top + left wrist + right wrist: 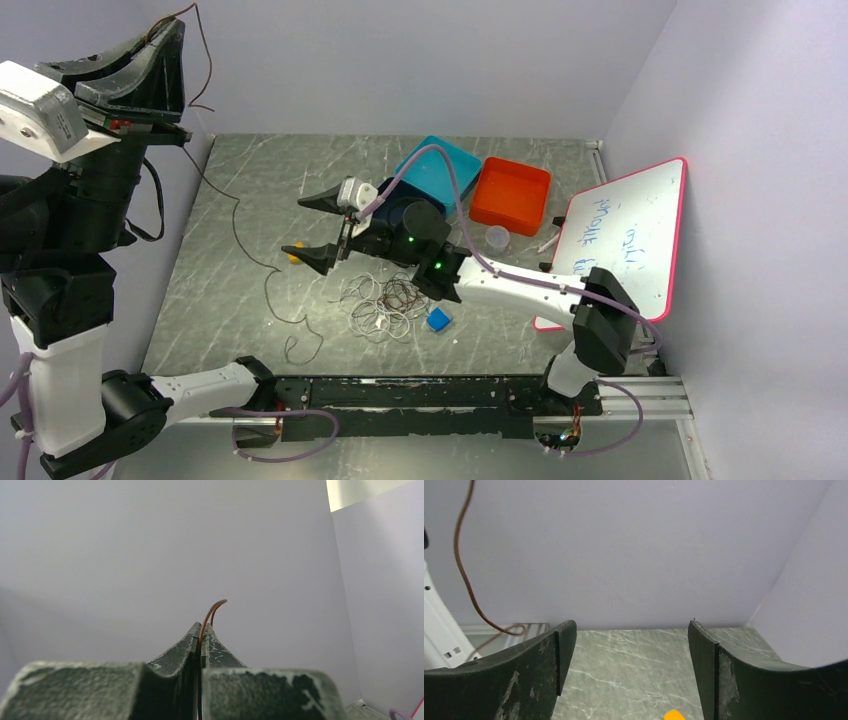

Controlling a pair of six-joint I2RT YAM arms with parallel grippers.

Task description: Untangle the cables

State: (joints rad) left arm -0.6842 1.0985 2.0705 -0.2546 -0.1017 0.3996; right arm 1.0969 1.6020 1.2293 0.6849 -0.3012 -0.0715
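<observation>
Pulling on the brown cable (212,611), which is pinched in the closed left claw (201,630) high at the far left, is best done slowly while the tangle of cables (385,303) at mid-worktop (240,300) lies loose below the wide-open, empty right claw (295,227).

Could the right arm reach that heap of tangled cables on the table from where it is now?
Probably yes. Its fingers stand open and empty over the table, close to the tangled cables, and nothing sits between them.
</observation>
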